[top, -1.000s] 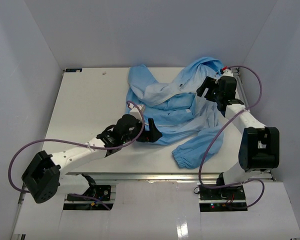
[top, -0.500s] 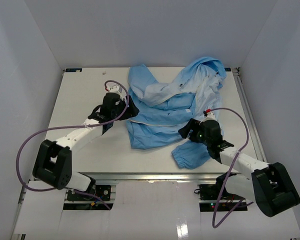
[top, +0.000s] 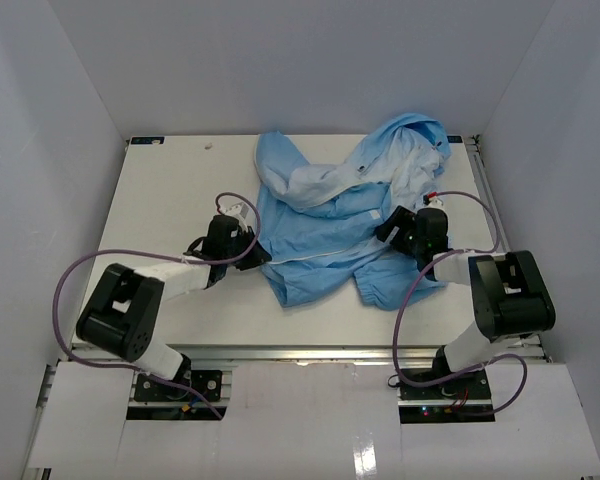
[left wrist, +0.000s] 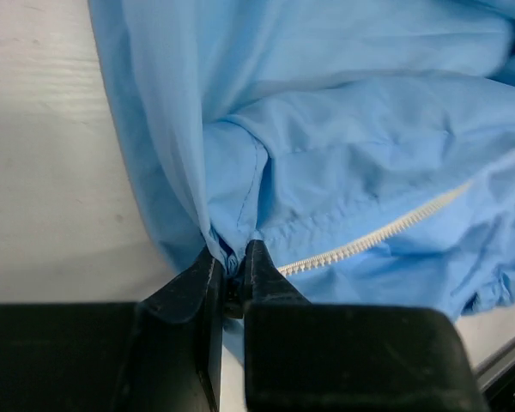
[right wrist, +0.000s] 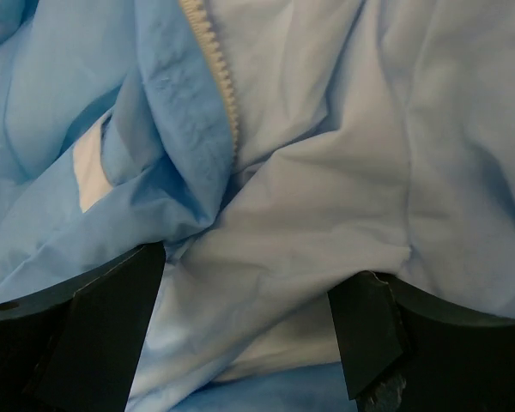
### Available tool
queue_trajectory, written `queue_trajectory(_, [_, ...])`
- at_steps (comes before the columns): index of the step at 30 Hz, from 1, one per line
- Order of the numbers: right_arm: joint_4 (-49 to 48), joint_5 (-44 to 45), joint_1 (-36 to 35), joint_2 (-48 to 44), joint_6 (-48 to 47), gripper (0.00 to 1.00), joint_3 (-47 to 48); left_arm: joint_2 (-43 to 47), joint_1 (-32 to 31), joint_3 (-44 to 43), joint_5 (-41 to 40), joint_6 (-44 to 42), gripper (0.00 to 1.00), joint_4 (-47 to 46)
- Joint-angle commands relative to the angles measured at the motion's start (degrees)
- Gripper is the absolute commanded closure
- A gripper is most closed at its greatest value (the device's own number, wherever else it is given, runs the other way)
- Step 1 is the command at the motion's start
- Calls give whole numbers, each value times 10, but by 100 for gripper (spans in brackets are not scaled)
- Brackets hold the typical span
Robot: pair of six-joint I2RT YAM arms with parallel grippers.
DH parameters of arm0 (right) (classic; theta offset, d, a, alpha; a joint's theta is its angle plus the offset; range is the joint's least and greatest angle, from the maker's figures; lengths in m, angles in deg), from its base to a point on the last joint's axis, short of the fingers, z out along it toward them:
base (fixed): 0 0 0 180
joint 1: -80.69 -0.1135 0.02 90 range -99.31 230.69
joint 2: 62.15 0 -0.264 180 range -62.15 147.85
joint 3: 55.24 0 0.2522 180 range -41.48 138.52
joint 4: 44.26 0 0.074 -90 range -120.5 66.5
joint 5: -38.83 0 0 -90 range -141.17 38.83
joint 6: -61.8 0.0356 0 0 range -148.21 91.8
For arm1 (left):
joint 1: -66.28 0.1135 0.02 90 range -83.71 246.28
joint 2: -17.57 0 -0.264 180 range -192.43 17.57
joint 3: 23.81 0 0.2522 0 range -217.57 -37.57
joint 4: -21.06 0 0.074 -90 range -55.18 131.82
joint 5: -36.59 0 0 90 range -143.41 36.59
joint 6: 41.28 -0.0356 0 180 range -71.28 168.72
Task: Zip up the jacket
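Left jaws on thin, crinkled jacket (left wrist: 343, 146)

2 arms are stretching low and inward: the left gripper (left wrist: 232, 255) is pinching a fold of jacket (left wrist: 369, 129) between nearly closed fingers, while the right gripper (right wrist: 245, 283) is holding its jaws spread wide.

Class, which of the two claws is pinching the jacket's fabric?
The left claw: it is nipped shut on the edge of the jacket, whereas the right claw stands wide open above the cloth.
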Motion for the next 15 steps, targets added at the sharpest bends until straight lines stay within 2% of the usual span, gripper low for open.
queue_trajectory(1, [-28, -63, 65, 62, -73, 19, 107, 118, -76, 87, 0, 50, 100, -66])
queue_trajectory(2, [-22, -81, 69, 76, -84, 19, 134, 129, -104, 96, -6, 57, 99, -65])
queue_trajectory(5, [6, -107, 71, 91, -117, 19, 182, 152, -168, 105, -33, 73, 79, -64])
queue_trajectory(8, [55, -112, 71, 73, -139, 18, 193, 182, -204, 99, -57, 72, 43, -30])
queue_trajectory(9, [64, -112, 71, 57, -142, 18, 186, 197, -206, 93, -71, 67, 32, -11])
queue_trajectory(10, [73, -109, 71, 40, -140, 18, 176, 214, -208, 84, -81, 60, 27, 15])
queue_trajectory(12, [102, -107, 71, 12, -135, 18, 159, 234, -210, 53, -144, 17, 22, 105])
queue_trajectory(13, [104, -106, 71, -2, -132, 18, 152, 236, -211, 33, -154, 0, 22, 112])
queue_trajectory(15, [123, -113, 71, -26, -128, 18, 132, 232, -216, -20, -167, -31, 27, 178])
